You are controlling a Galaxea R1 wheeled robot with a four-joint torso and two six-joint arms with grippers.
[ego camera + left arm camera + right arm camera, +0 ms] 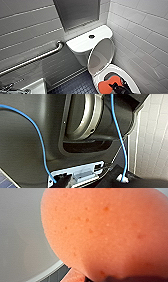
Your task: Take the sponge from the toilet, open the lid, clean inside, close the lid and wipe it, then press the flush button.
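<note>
The white toilet (131, 78) stands in the corner with its lid (101, 56) raised against the tank. On the flat tank cover sits the small dark flush button (91, 36). My right gripper (117, 88) is shut on the orange-red sponge (107, 84), which lies over the bowl opening inside the seat ring. In the right wrist view the sponge (105, 230) looms large, close against the white bowl (20, 238). My left gripper is open.
A metal grab bar (37, 58) runs along the grey tiled wall on the left. White tiles (145, 37) close in tightly on the toilet's right. Dark patterned floor (77, 86) lies before the bowl, with a white fixture (37, 87) at the lower left.
</note>
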